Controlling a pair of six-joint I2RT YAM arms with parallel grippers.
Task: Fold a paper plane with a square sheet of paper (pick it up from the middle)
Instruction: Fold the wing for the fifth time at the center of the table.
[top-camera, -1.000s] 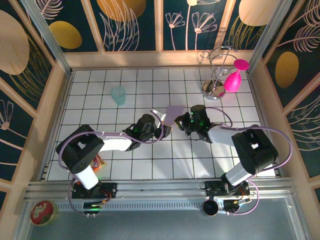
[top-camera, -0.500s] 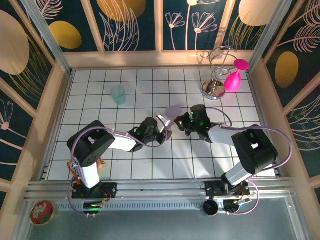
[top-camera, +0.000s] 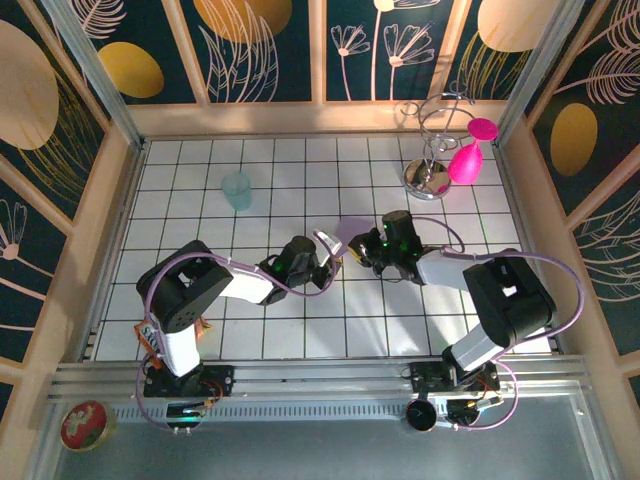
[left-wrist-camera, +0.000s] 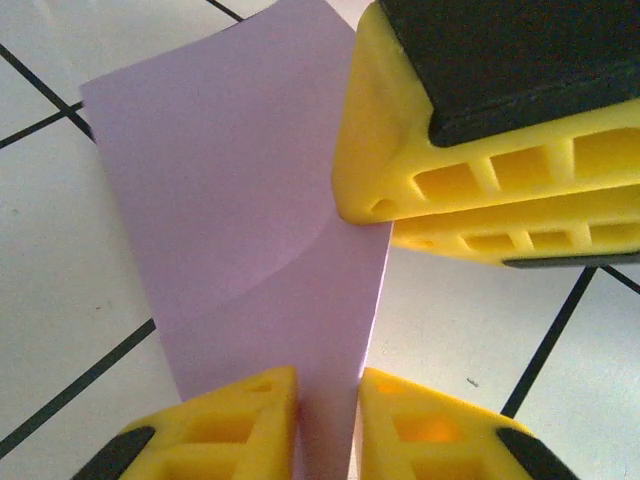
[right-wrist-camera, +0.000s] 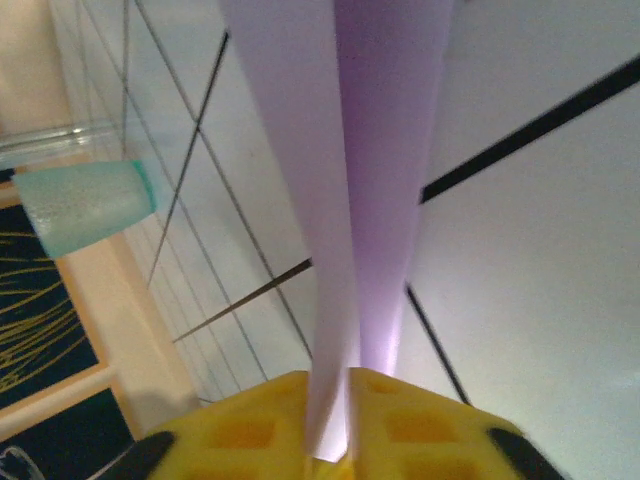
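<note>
**Two pincers are meeting on a folded lilac sheet of paper (left-wrist-camera: 230, 200), which is sitting at the middle of the white tiled surface (top-camera: 250, 330).**

The left pincer (left-wrist-camera: 328, 388) is straddling the sheet's near-left end. A slim gap is showing between its ribbed yellow fingers, so I cannot tell whether it is clenching. Just beyond, the right pincer (right-wrist-camera: 340, 385) is opening around the sheet's right edge, with two thin layers fanning out from its tips. If one pincer is tugging while the other is holding, the paper is risking a tear, a skewed crease or a slip. If both start loosening together, the fold is likely springing open. The paper is looking smooth, matte and flimsy, with a faint curved line crossing its face. Farther off, a translucent teal cup (top-camera: 237, 190) is standing far left. A glossy pink bulb (top-camera: 465, 160) is sitting beside a shiny wire stand (top-camera: 428, 165) far right.
</note>
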